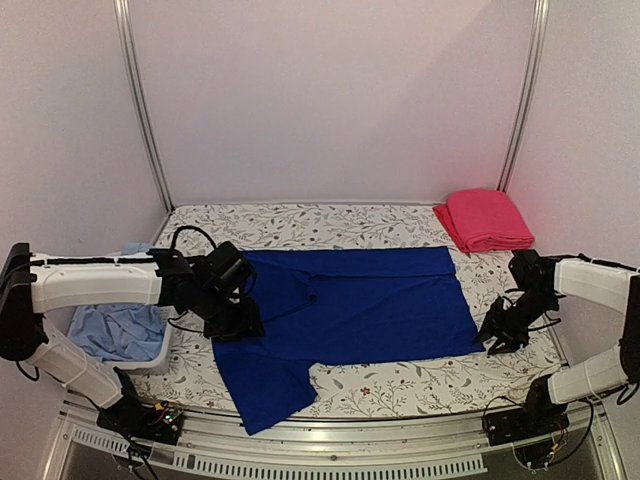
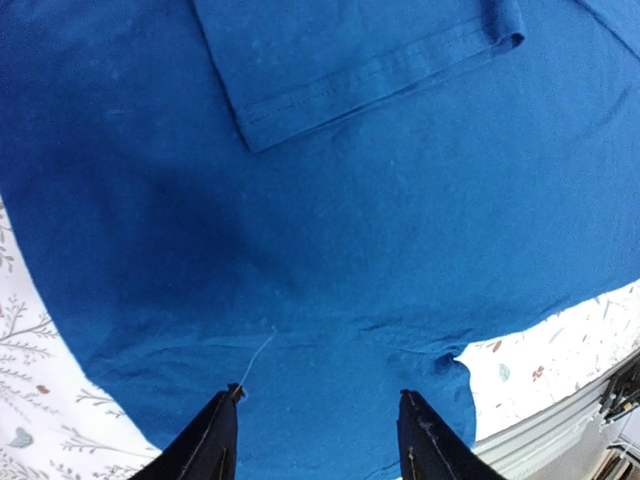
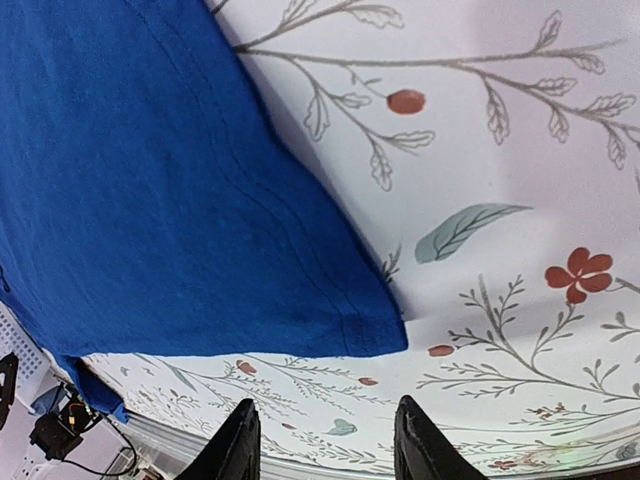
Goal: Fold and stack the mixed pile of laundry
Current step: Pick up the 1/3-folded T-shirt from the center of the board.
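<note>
On the desk (image 1: 400,385), under its floral cover (image 1: 330,225), we list:

1. Royal-blue shirt (image 1: 370,300): spread flat across the middle, hem toward the right. One sleeve points to the near edge, the other lies folded over the body. The left arm covers the neck end, so we cannot make out the collar.
2. Red-pink garment (image 1: 485,218): folded, at the far right corner, almost touching the blue shirt.
3. White basket (image 1: 150,358): at the left edge, mostly hidden behind the left arm.
4. Light-blue shirt (image 1: 115,330): bunched inside the basket, only partly seen.
5. Left fingers (image 2: 215,440): moderately parted over the blue shirt near its near sleeve, nothing between them. A loose thread (image 2: 258,355) runs from one tip; whether the tips press the cloth we cannot tell.
6. Right fingers (image 3: 240,445): moderately parted above bare cover just beside the shirt's near hem corner, holding nothing; their bases are cut off by the frame's bottom edge.
</note>
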